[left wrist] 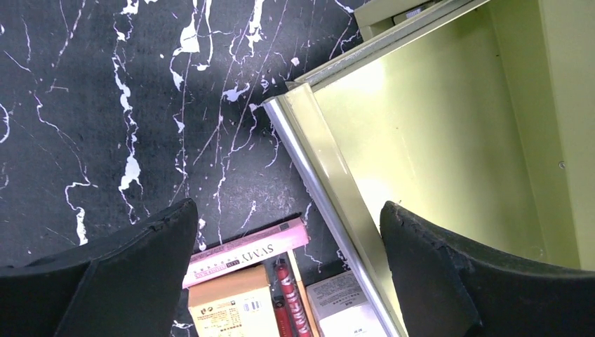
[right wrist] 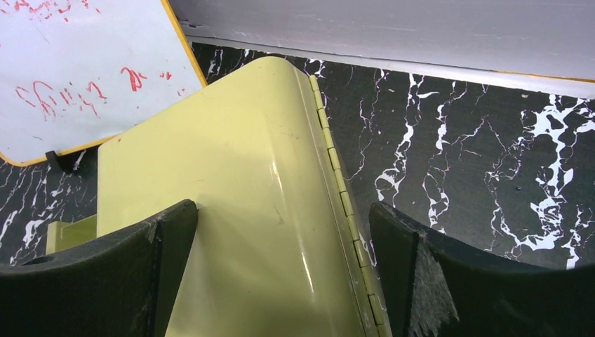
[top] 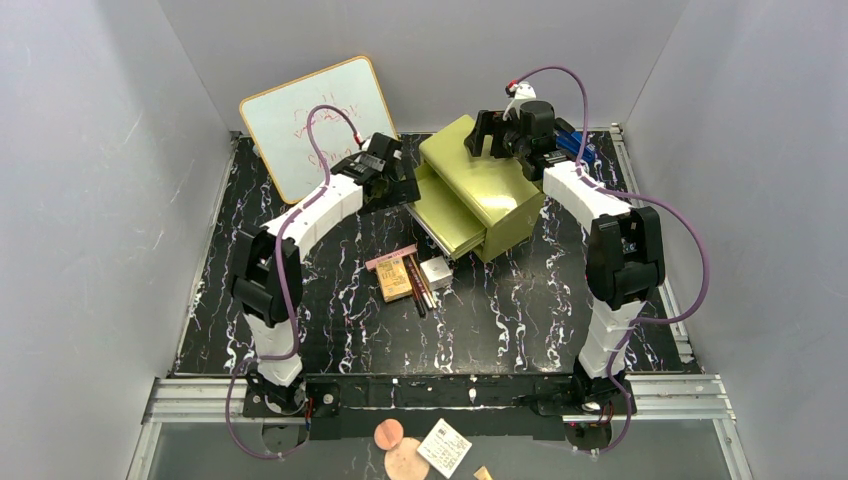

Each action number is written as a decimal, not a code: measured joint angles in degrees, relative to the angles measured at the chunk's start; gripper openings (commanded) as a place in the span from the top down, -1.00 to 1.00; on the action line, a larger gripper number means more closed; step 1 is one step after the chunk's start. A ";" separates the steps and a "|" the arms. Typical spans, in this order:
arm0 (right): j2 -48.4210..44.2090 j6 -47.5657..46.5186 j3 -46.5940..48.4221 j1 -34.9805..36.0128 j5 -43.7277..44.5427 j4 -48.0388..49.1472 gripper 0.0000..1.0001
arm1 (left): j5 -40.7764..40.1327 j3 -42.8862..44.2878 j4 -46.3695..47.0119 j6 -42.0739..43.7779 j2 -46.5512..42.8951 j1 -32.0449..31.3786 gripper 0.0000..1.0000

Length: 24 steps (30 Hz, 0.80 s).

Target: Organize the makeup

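Observation:
The makeup lies in a tight group mid-table: a thin pink case [top: 391, 258], a tan-orange palette [top: 394, 281], slim pencils [top: 418, 284] and a small white box [top: 436, 272]. My left gripper [top: 403, 186] hovers open beside the chest's pulled-out drawer [top: 445, 215], well above the group. Its wrist view shows the pink case [left wrist: 245, 251], palette [left wrist: 228, 305], a red pencil [left wrist: 292, 303] and the white box [left wrist: 344, 312] low between the spread fingers of the left gripper [left wrist: 288, 210]. My right gripper [top: 487, 135] is open over the chest's rear top; the right gripper [right wrist: 282, 207] straddles the hinged edge and holds nothing.
The olive-yellow drawer chest [top: 490, 180] stands at the back centre with its drawers slid out toward the left arm; the drawer floor [left wrist: 428, 140] looks bare. A whiteboard [top: 318, 120] with red writing leans on the back wall. Grey walls close in three sides.

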 measured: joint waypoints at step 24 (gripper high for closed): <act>-0.46 -0.24 -0.85 0.00 0.26 0.66 -0.97 | 0.90 -9.16 -10.62 4.09 -19.08 3.61 -0.97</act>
